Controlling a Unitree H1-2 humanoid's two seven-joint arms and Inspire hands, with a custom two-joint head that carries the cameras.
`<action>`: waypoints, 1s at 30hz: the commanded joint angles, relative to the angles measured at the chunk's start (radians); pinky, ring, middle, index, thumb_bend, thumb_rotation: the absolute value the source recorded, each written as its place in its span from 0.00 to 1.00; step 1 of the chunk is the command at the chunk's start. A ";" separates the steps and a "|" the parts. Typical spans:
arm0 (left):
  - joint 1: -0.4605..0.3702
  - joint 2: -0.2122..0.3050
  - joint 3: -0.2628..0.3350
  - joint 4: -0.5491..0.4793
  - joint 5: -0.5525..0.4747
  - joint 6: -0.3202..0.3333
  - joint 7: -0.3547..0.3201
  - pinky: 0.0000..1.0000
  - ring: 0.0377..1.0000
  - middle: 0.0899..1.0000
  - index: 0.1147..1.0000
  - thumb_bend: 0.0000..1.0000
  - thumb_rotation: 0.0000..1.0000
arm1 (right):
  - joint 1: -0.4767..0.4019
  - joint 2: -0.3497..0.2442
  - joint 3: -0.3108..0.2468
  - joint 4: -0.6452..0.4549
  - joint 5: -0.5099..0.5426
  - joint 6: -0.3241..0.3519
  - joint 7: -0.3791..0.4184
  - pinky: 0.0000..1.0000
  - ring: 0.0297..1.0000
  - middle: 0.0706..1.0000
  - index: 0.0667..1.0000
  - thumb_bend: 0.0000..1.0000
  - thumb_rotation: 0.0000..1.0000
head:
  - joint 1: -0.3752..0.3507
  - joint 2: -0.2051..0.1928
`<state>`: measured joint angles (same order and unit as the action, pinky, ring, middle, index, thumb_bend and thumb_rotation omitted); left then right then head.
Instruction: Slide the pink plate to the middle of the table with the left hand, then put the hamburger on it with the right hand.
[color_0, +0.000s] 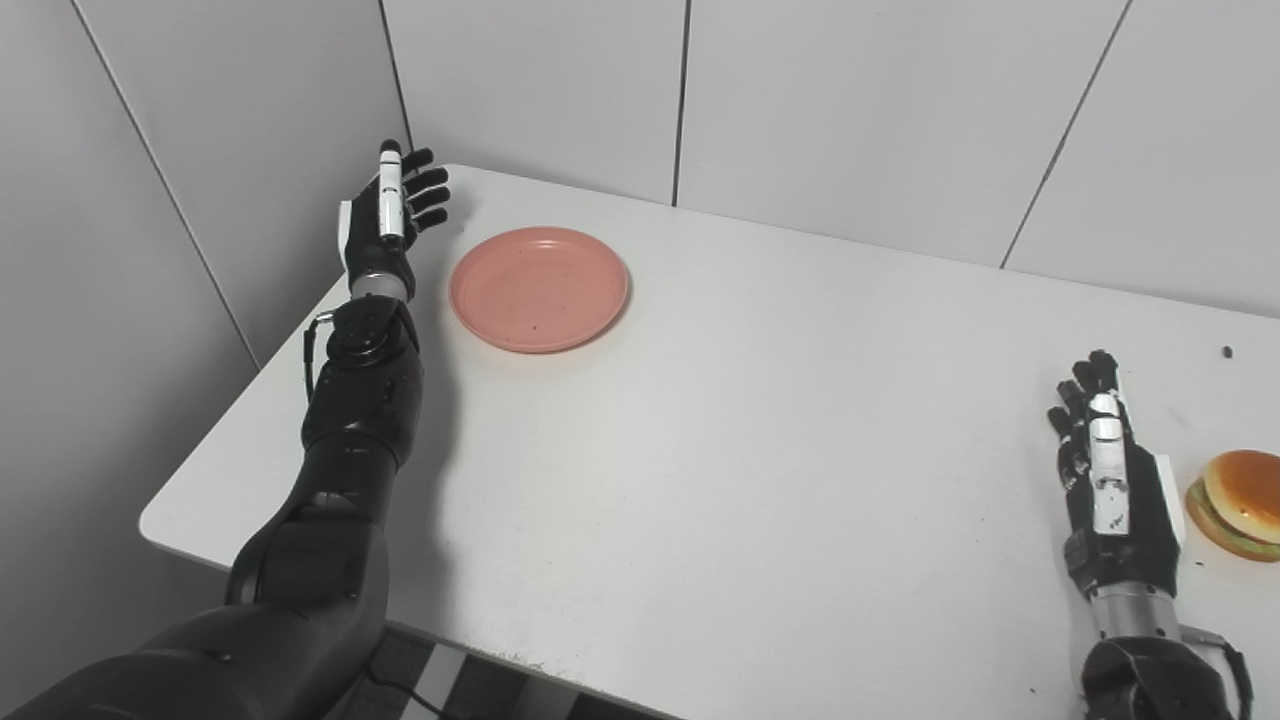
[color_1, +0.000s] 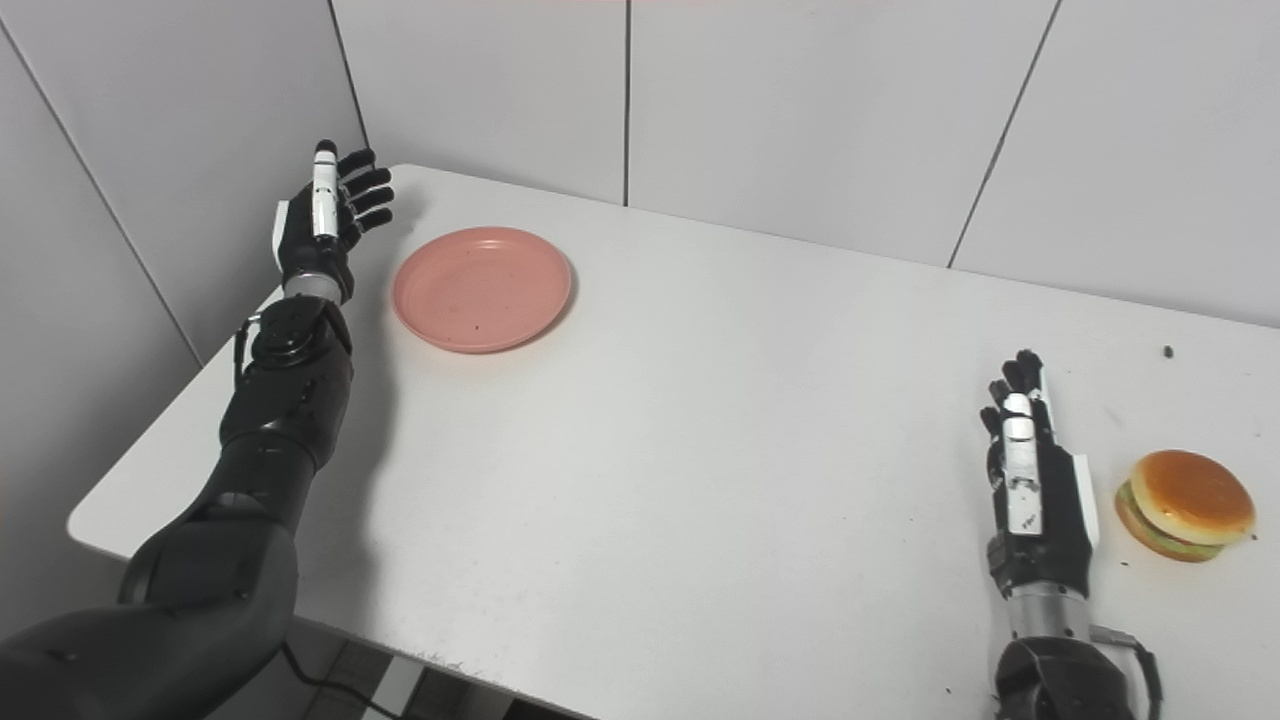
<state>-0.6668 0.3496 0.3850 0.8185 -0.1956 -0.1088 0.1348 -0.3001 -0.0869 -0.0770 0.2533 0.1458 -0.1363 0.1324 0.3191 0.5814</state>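
Left hand (color_0: 392, 222) upright (fingers spread) beside plate (color_0: 538, 288)

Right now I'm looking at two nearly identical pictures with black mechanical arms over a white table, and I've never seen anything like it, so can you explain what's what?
Both pictures come from two cameras side by side on a humanoid robot's head, looking down at its own work, so they show one scene from slightly different spots. The black arms entering from the bottom are the robot's. Its left hand is raised beside a round pink plastic plate, fingers apart, not touching it. Its right hand waits open next to a toy hamburger with a tan bun, with a gap between them. Both things lie on the white table, the plate near its far left corner. Neither hand holds anything.
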 joint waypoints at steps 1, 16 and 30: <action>-0.065 0.035 -0.008 0.002 0.001 -0.052 0.004 0.70 0.70 0.66 0.64 0.42 1.00 | 0.019 0.000 -0.004 0.007 0.007 -0.047 0.001 1.00 1.00 1.00 1.00 0.51 0.94 | 0.001 0.000; -0.032 -0.006 -0.039 0.012 -0.019 -0.080 -0.016 0.73 0.75 0.71 0.68 0.42 1.00 | 0.021 -0.002 -0.003 -0.008 0.018 -0.036 0.012 1.00 1.00 1.00 1.00 0.51 0.92 | -0.003 0.006; 0.005 -0.048 -0.075 -0.013 -0.020 -0.062 -0.025 0.74 0.76 0.73 0.70 0.42 1.00 | 0.021 0.004 -0.004 -0.016 0.017 -0.032 0.004 1.00 1.00 1.00 1.00 0.51 0.93 | -0.004 0.011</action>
<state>-0.6305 0.2913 0.3140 0.8213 -0.2152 -0.1454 0.1290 -0.2913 -0.0865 -0.0771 0.2380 0.1532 -0.1362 0.1355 0.3145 0.5937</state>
